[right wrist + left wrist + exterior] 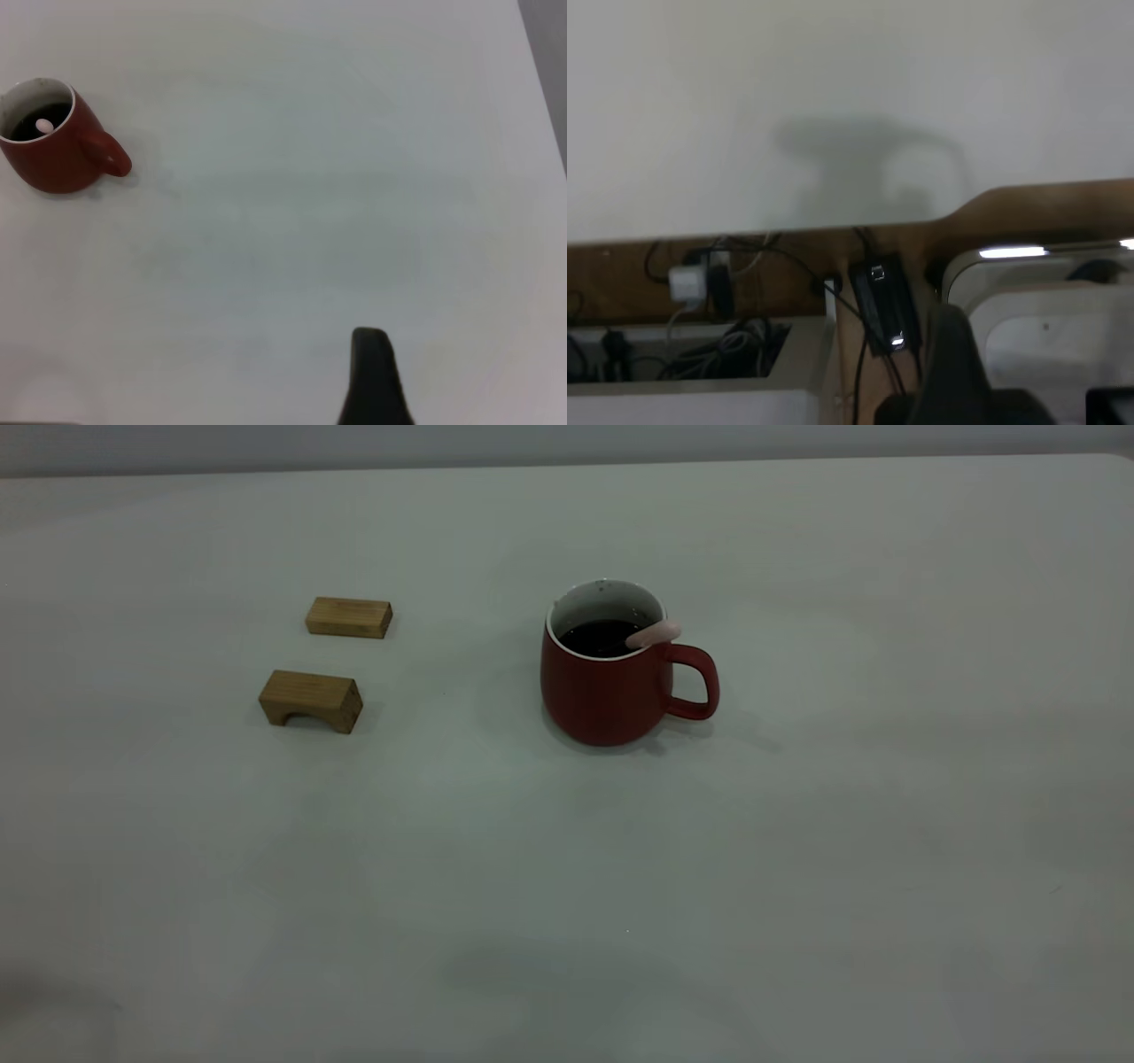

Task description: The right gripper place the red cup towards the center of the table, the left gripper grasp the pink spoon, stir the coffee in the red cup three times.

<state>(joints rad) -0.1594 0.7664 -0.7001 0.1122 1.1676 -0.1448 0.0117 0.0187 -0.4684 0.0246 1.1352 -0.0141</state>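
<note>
Resting: pink spoon (pixel 654 633) on red cup (pixel 611 686) rim, mid-table (pixel 797 850).

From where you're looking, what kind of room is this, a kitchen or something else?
Probably a lab or workshop, not a kitchen. A plain pale table holds only a red cup of coffee with a pink spoon in it and two wooden blocks. Past the table's edge are tangled cables and a power adapter.

table (pixel 833 88) edge, cables (pixel 726 341), black adapter (pixel 881 301)
</note>
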